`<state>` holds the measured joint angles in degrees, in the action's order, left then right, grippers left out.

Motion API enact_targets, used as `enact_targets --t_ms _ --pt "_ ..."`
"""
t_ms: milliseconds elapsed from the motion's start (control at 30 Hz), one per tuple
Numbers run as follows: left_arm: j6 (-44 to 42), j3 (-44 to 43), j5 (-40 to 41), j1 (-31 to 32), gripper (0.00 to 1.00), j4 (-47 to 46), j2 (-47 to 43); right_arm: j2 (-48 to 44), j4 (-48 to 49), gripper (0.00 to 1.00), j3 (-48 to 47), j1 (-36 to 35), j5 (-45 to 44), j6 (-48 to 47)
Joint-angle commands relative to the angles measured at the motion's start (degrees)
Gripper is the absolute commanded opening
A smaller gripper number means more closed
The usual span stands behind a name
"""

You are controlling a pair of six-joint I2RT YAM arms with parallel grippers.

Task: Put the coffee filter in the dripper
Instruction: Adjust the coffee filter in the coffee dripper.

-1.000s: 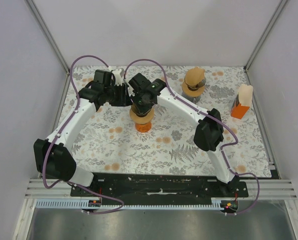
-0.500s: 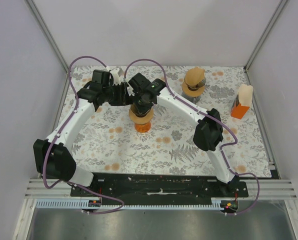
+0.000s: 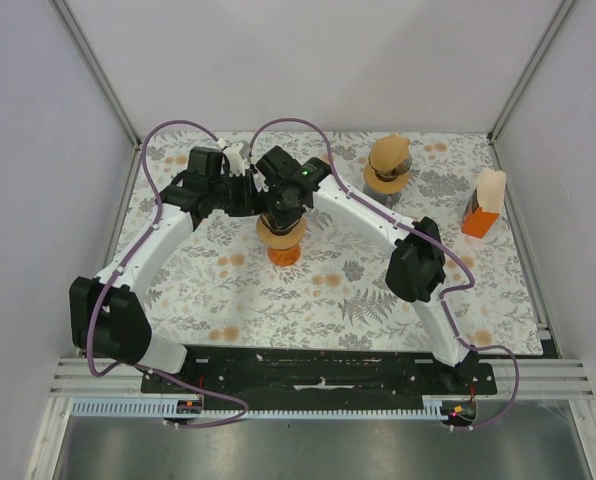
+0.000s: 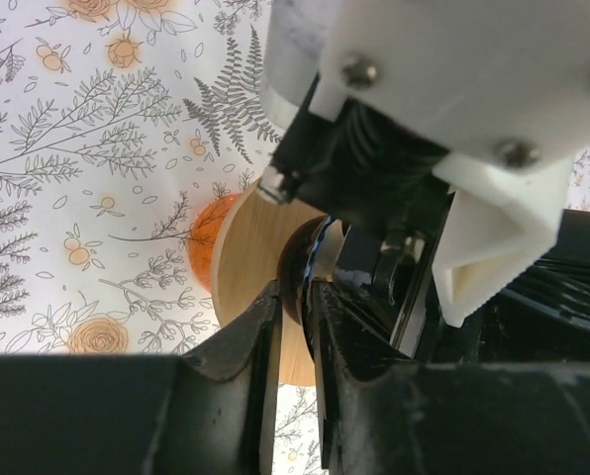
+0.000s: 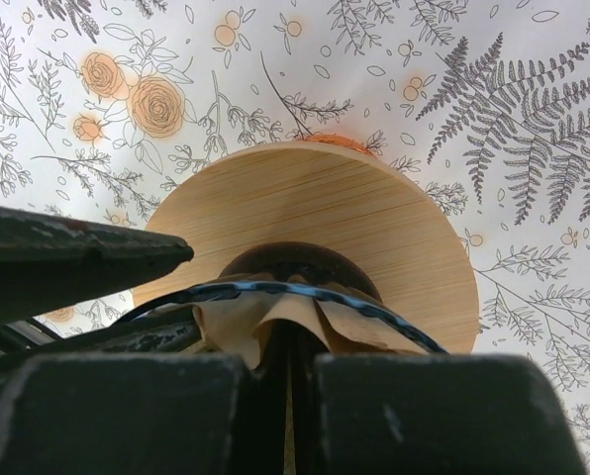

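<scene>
We count two arms, both meeting over one dripper with a pale wooden collar and orange base (image 5: 374, 228), which stands on the floral-print table cover (image 3: 358, 290). The right gripper (image 5: 287, 341) is closed tight, pinching one crumpled brown paper coffee filter (image 5: 241, 322). The filter sits directly below its tips, down in the dripper's dark mouth, and a blue-black wire ring (image 5: 275, 289) runs across just in front. The left gripper (image 4: 293, 297) shows only a narrow gap. Its tips are just beside the same dark mouth, but we cannot tell if they touch it. Well off to the right gripper's right we see one brown rounded stack on a dark stand (image 3: 388, 165) and one orange holder with cream sheets (image 3: 481, 215).
</scene>
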<state>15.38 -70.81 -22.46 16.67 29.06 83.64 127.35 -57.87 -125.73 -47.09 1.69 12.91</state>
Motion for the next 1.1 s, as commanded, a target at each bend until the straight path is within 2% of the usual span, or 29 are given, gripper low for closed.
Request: enact_targets --t_ms 0,67,200,367,667,733,833,933,967,1067 --pt "-0.9 2.1 -1.6 0.7 0.21 1.9 -1.1 -3.1 4.6 0.0 -1.6 0.0 1.1 1.8" --pt "-1.4 2.4 -1.3 0.8 0.15 2.1 -1.4 -4.6 5.7 0.01 -1.4 0.3 1.5 1.9" --pt "-2.1 2.2 -0.7 0.8 0.02 2.4 -1.8 -8.0 7.8 0.11 -0.2 1.2 0.9 2.6" --pt "-2.5 1.1 -0.4 0.8 0.02 2.8 -1.5 -10.6 9.7 0.2 1.4 1.9 0.3 1.6" --pt "-3.3 0.5 -0.7 0.8 0.02 3.3 -1.7 -15.9 11.9 0.29 2.0 3.1 6.3 -5.2" --pt "-3.5 0.4 -0.7 0.8 0.02 3.3 -1.7 -17.8 13.6 0.38 4.2 3.4 6.1 -7.4" --pt "-3.9 0.2 -0.7 0.8 0.02 3.5 -1.9 -19.0 16.1 0.58 7.4 4.5 5.1 -10.7" --pt "-4.0 0.2 -0.8 0.8 0.02 3.5 -1.9 -16.9 16.4 0.75 7.3 6.1 7.9 -13.9" --pt "-4.0 0.3 -0.9 0.8 0.02 3.5 -2.0 -15.9 16.3 0.78 6.8 6.7 8.8 -14.5" --pt "-4.2 0.3 -0.9 0.8 0.02 3.5 -2.1 -13.6 16.2 0.79 6.3 6.9 12.4 -15.8"
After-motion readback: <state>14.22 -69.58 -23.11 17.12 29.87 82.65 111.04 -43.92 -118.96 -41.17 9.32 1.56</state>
